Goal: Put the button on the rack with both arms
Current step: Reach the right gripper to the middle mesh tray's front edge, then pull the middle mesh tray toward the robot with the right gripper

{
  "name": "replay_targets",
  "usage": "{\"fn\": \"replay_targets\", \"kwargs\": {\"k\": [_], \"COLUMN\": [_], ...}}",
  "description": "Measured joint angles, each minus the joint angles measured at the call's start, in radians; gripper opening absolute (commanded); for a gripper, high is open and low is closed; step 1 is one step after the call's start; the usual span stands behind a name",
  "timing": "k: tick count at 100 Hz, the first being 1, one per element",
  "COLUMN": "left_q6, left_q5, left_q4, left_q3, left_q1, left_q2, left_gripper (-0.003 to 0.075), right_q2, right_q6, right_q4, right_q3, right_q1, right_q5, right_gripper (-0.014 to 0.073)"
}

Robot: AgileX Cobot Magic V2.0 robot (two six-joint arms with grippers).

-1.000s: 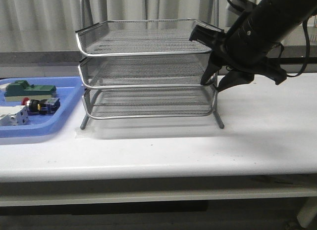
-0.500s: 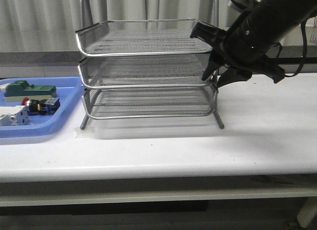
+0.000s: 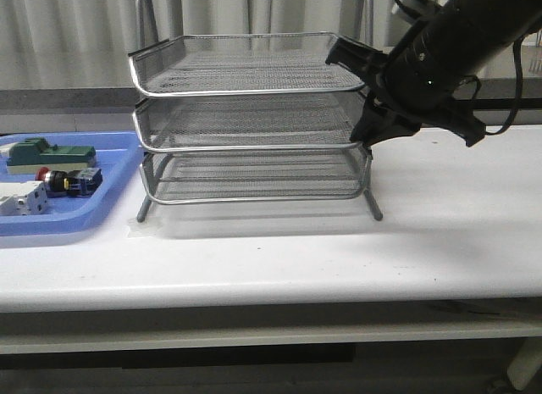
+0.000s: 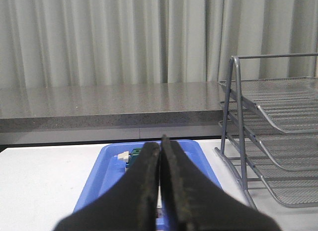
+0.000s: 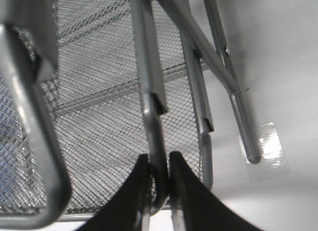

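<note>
Since a second ago the right gripper (image 3: pixel 366 140) has closed: its fingers, spread apart at the rack's front right corner earlier, now sit pinched on the rim of the middle shelf. From the right wrist, the two black fingertips (image 5: pixel 141 179) press on either side of a thin chrome rim wire, with mesh behind them. The rack (image 3: pixel 250 123) itself stands where it did, on the white table (image 3: pixel 339 250), and nothing lies on its three shelves.

The button (image 3: pixel 63 180) has not shifted; it lies in the blue tray (image 3: pixel 118 186) at the left, red head pointing left, between a green block (image 3: pixel 49 152) behind it and a white-grey block (image 3: pixel 21 197) in front.

From the left wrist, the left gripper (image 4: pixel 160 156) is held level short of the tray, pointing toward it, with its fingers pressed together, holding nothing.
</note>
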Motion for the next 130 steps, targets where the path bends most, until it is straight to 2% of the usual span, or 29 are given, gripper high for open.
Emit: {"fn": "replay_targets", "kwargs": {"k": [62,96,130], "left_q6": [0.0,0.0,0.0], "left_q5": [0.0,0.0,0.0], "left_q4": [0.0,0.0,0.0], "left_q3": [0.0,0.0,0.0], "left_q1": [0.0,0.0,0.0], "left_q2": [0.0,0.0,0.0], "left_gripper": [0.0004,0.0004,0.0004], "right_q2": [-0.028,-0.135,-0.244], "right_q6": [-0.015,-0.036,-0.047], "right_q4": [0.001,0.012,0.012], "right_q3": [0.015,0.151,0.303], "right_q1": [0.0,0.008,0.076], "right_q5": [0.058,0.075,0.025], "right_gripper": [-0.007,-0.007,-0.007]}}
